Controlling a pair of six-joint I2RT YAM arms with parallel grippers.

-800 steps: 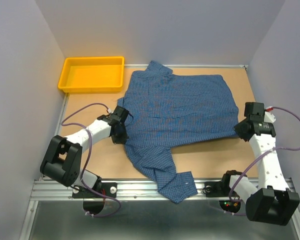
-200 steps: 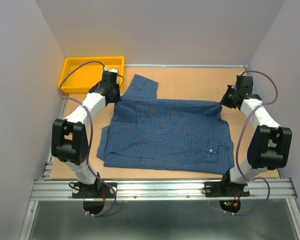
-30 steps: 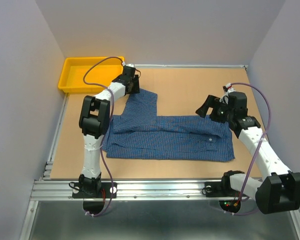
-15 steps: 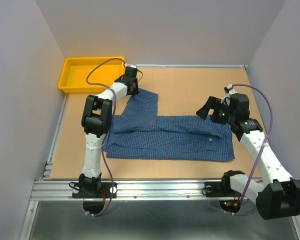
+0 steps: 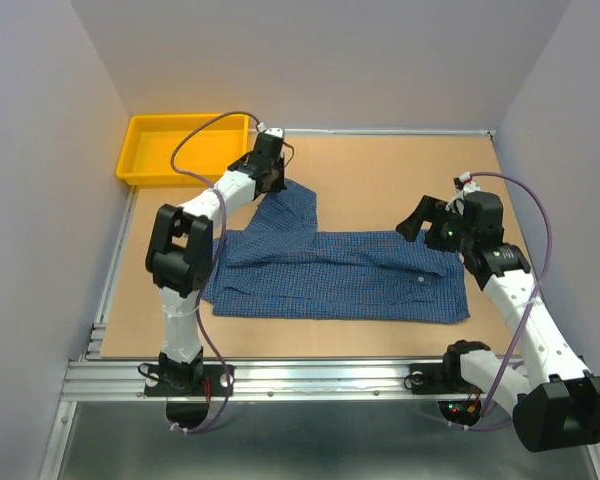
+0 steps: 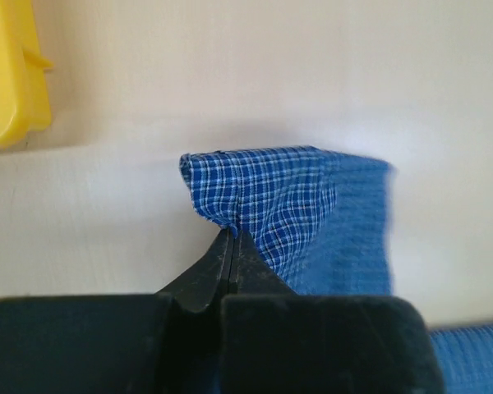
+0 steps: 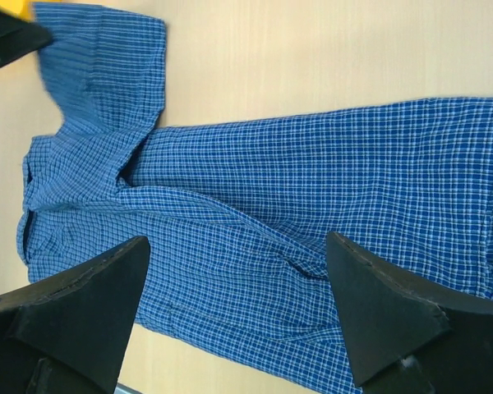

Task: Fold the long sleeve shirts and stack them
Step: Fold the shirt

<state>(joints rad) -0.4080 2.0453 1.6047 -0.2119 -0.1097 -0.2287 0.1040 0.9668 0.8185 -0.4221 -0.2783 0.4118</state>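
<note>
The long sleeve shirt (image 5: pixel 340 275), blue with a fine check, lies folded into a long band across the middle of the table. One sleeve (image 5: pixel 292 208) reaches from its left part toward the far edge. My left gripper (image 5: pixel 274 180) is shut on the far end of that sleeve; in the left wrist view the gripper (image 6: pixel 232 235) pinches a raised corner of the checked cloth (image 6: pixel 287 197). My right gripper (image 5: pixel 421 220) hovers open above the band's right end. In the right wrist view the gripper (image 7: pixel 234 242) has its fingers spread wide over the shirt (image 7: pixel 312 164), holding nothing.
A yellow tray (image 5: pixel 185 150) stands at the far left corner, just left of my left gripper, and its edge (image 6: pixel 8 82) shows in the left wrist view. Bare tan tabletop (image 5: pixel 390 170) lies beyond the shirt. Grey walls close in both sides and the back.
My left gripper has shut on the sleeve end and shifted slightly right with it. The right gripper has moved a little to the left and opened.
</note>
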